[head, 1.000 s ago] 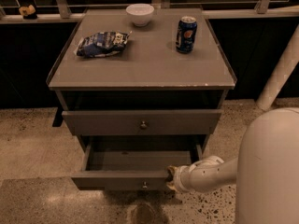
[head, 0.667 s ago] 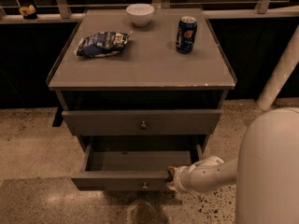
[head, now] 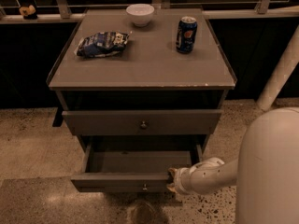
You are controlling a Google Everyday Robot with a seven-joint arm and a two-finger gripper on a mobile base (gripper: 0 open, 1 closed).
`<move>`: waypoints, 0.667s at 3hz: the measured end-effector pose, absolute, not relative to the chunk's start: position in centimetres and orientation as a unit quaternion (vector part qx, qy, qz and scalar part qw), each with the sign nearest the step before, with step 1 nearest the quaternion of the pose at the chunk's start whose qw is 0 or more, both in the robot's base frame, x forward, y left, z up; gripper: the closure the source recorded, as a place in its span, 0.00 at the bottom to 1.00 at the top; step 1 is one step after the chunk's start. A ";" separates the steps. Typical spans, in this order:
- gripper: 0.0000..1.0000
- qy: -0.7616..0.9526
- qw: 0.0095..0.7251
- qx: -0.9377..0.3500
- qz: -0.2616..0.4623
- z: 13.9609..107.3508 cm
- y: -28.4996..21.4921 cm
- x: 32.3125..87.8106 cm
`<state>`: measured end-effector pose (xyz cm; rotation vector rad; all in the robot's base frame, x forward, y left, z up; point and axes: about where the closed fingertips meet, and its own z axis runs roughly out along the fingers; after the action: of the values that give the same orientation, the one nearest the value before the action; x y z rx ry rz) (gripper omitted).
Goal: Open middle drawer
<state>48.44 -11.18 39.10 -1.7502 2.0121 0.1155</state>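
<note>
Speckled stone floor [head: 28,139] lies bare around the grey flat-fronted middle drawer [head: 117,182], which is pulled out, showing a shallow tray and 1 round knob. The white gripper [head: 172,181] is at its front's right end; whether it clamps, I cannot tell.

Well above the low-set claw [head: 172,181] sits the worktop [head: 140,73] — on it a white bowl [head: 140,14] farthest away, a blue can [head: 186,34] upright almost straight above the claw, and a crumpled snack bag [head: 103,44] up to its left.
</note>
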 end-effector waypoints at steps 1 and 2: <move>1.00 0.743 0.236 -0.625 0.042 39.6 -11.5 48.2; 1.00 0.743 0.236 -0.625 0.042 39.6 -11.5 48.2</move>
<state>48.21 -11.48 39.56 -1.7138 2.0377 0.1146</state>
